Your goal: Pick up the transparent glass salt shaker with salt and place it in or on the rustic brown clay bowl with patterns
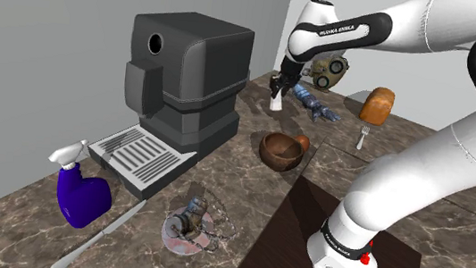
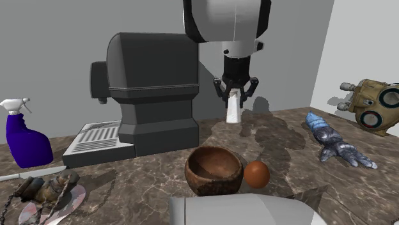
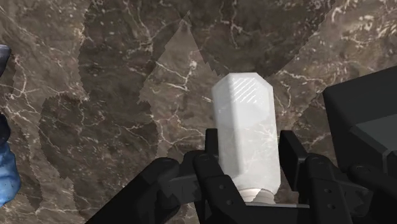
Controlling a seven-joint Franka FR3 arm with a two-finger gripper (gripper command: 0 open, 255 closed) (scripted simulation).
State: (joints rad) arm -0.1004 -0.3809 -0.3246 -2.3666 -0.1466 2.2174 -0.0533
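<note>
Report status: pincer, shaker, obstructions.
Pincer shut on white salt shaker, clear of counter. Brown bowl empty, not yet reached. Nothing between them.

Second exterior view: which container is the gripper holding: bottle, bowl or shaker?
The white shaker, clasped in the gripper; the blue bottle and brown bowl sit untouched on the counter.

White shaker (image 3: pixel 245 133); brown bowl (image 2: pixel 203 183); blue spray bottle (image 2: pixel 27 144); brown, white-veined marble counter (image 3: pixel 95 95).
</note>
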